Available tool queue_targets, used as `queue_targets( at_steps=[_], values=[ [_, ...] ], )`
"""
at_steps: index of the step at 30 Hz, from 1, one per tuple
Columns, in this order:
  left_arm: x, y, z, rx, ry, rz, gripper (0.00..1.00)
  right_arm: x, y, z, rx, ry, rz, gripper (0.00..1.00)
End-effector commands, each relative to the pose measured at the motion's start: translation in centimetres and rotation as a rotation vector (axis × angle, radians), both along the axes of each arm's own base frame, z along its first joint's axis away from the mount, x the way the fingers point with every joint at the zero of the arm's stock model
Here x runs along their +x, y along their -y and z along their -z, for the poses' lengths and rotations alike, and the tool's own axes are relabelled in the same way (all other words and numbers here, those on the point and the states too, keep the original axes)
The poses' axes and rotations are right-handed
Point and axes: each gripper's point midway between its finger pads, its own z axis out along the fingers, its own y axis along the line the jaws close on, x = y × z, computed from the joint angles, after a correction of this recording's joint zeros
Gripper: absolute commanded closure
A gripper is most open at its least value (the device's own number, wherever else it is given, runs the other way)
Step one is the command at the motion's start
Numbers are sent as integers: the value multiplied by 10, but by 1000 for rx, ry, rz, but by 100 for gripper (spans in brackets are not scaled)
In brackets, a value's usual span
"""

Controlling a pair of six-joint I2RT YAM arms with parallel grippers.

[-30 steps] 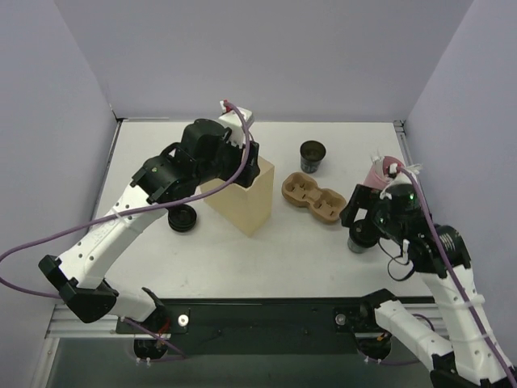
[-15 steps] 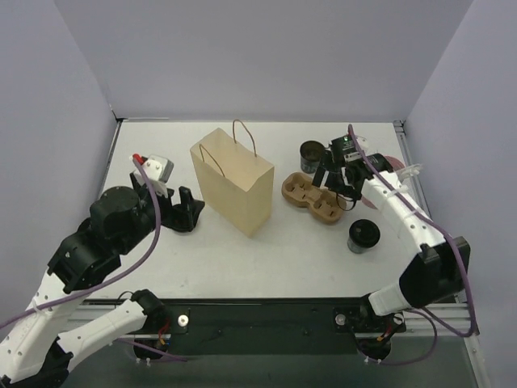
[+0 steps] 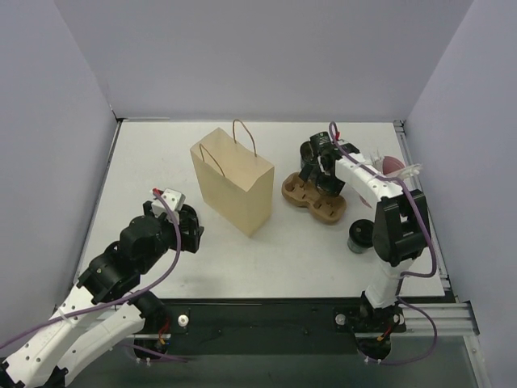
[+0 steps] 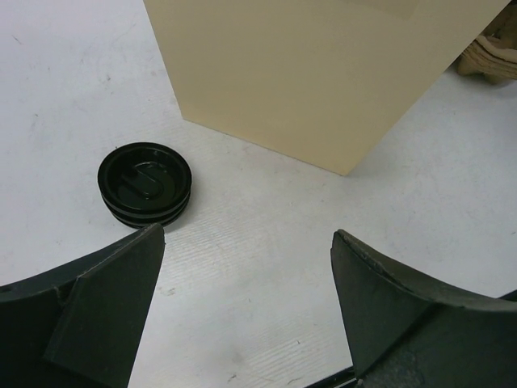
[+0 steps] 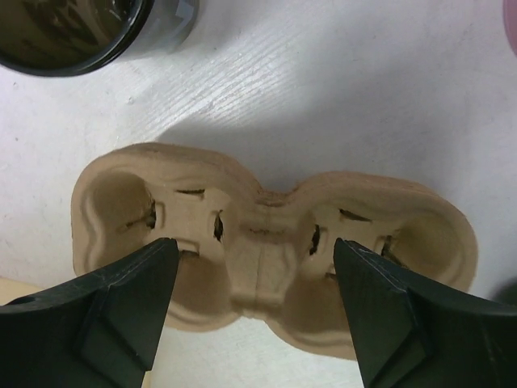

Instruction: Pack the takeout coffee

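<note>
A tan paper bag (image 3: 233, 179) with handles stands upright at mid table; its lower side fills the top of the left wrist view (image 4: 323, 73). A brown two-cup pulp carrier (image 3: 323, 207) lies right of it, empty (image 5: 266, 259). My right gripper (image 3: 320, 173) hangs open over the carrier, its fingers (image 5: 121, 299) astride the middle, gripper (image 5: 254, 242) empty. An open dark coffee cup (image 3: 312, 150) stands just behind the carrier (image 5: 73, 32). A second dark cup (image 3: 359, 237) stands front right. My left gripper (image 3: 188, 226) is open and empty (image 4: 246, 234), just near a stack of black lids (image 4: 147, 184).
A pink object (image 3: 389, 166) lies near the right table edge behind the right arm, its edge in the right wrist view (image 5: 510, 16). Side walls close in the table on the left, back and right.
My left arm has drawn back from the bag to the front left by the lids. My right arm has swung from the front-right cup to over the carrier.
</note>
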Motion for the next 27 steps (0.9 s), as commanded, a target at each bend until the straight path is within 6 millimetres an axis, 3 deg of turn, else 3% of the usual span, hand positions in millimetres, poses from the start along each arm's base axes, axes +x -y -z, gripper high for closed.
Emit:
queue_targets(
  at_steps=[1, 8, 27],
  values=[
    [11, 2, -19, -23, 84, -9, 7, 12, -5, 3, 12, 20, 77, 21],
    [13, 3, -13, 3, 62, -6, 7, 1, 1, 22, 7, -19, 123, 28],
    [13, 3, -10, 10, 55, -6, 7, -6, -3, 21, 14, -18, 109, 49]
  ],
)
